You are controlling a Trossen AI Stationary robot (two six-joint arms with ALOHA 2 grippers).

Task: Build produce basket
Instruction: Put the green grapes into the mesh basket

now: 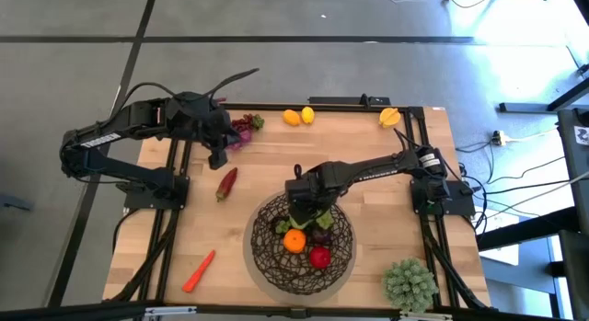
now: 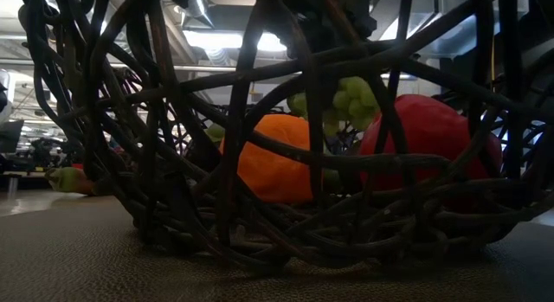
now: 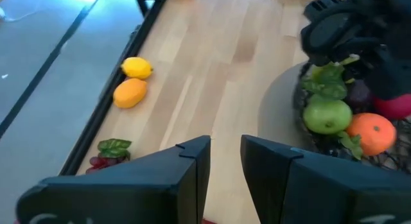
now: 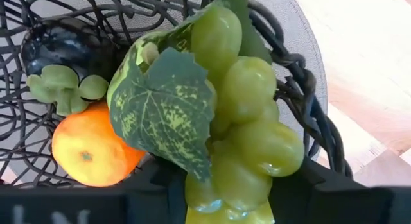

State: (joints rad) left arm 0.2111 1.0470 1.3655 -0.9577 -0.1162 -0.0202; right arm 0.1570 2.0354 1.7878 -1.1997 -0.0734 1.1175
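Here the right claw (image 1: 307,213) pinches green grapes (image 4: 241,115) above the basket (image 1: 342,257); no readable writing.

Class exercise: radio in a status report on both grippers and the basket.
Right gripper over basket, shut on green grape bunch. Left gripper waits near red pepper. Orange, two apples, dark purple fruit already in.

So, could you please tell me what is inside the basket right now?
In the basket: an orange, a red apple, a green apple, a dark purple fruit and green grapes in the right gripper. The gripper covers whatever lies beneath it.
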